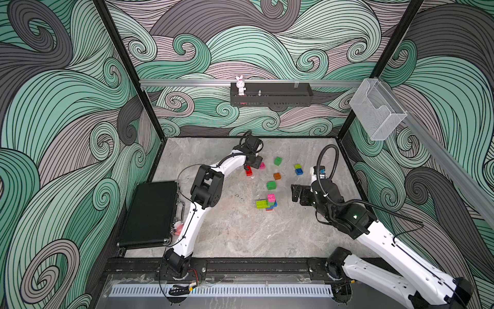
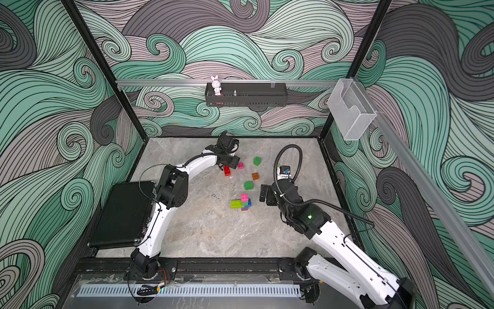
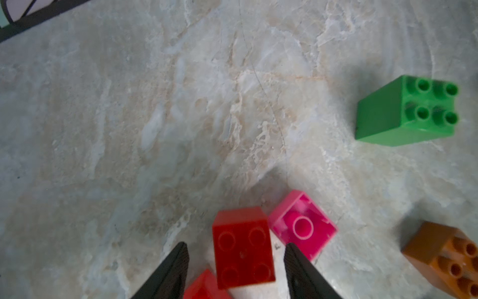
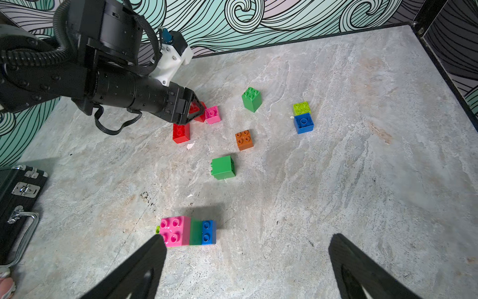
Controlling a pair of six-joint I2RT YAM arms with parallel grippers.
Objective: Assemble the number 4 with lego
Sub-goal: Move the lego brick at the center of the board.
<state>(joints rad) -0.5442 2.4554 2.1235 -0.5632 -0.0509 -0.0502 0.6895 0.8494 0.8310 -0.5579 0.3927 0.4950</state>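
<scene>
Up from the front rail, the left arm [image 1: 230, 163]: elbow slightly bent, forearm stretched toward the far side of the bench [image 1: 240, 235], wrist tipped down over the loose bricks. Low over the bench, the left jaws: parted, set either side of a red brick [image 3: 243, 248], with a sliver of bench showing between the brick and each black fingertip [image 3: 178, 261], so no grip on it. Close under those jaws, behind the first, a second red brick [image 3: 204, 286]. Just outside one fingertip and right beside the red brick, a pink brick [image 3: 302, 227], open underside showing. Farther ahead of the jaws on that same side, a dark green brick [image 3: 406, 111]; nearer on that side, an orange brick [image 3: 447, 259], studs up.

Up from the front right corner, the right arm [image 1: 374, 230]: forearm angled toward mid-bench, wrist roughly level. Raised above the bench, the right jaws: spread wide, nothing between them. Just past one fingertip [image 4: 144, 261], not between the two, the built stack [image 4: 188, 231] of pink, green and blue bricks joined together, a lime piece at its end in both top views. Well ahead of these jaws, a green brick [image 4: 223, 167] lying on its side. Farther off, toward the other fingertip's side, a lime brick [image 4: 301, 108] touching a blue brick [image 4: 304, 123].
</scene>
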